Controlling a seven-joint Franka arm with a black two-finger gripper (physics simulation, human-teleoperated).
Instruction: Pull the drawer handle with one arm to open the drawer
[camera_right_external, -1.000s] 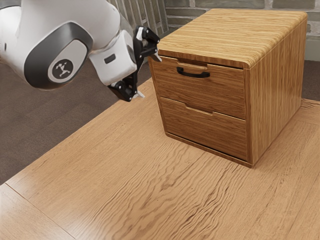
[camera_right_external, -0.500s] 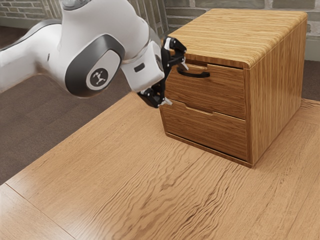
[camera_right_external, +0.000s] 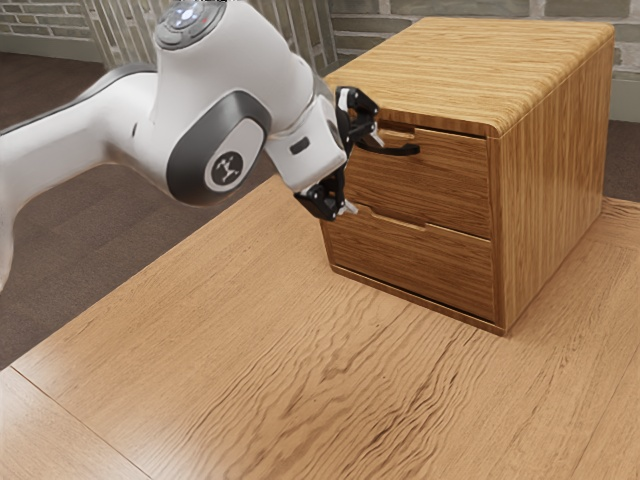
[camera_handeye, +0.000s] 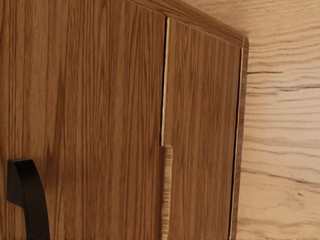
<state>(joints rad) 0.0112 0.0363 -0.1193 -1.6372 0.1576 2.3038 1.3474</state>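
Drawer handle (camera_right_external: 400, 152): one, black, on upper drawer (camera_right_external: 435, 190) of two.

Close before me stands a wood-grained drawer front (camera_handeye: 90, 100); its black handle (camera_handeye: 27, 200) curves out from that face; a thin seam (camera_handeye: 163, 80) parts it from the second drawer front (camera_handeye: 200, 140); beyond that one lies the pale wooden surface (camera_handeye: 280, 150).

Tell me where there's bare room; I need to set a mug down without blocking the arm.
Bare: the table from the cabinet's base to the near edge, and the cabinet's top. Crowded: the top drawer's handle, where the open fingers and arm sit.
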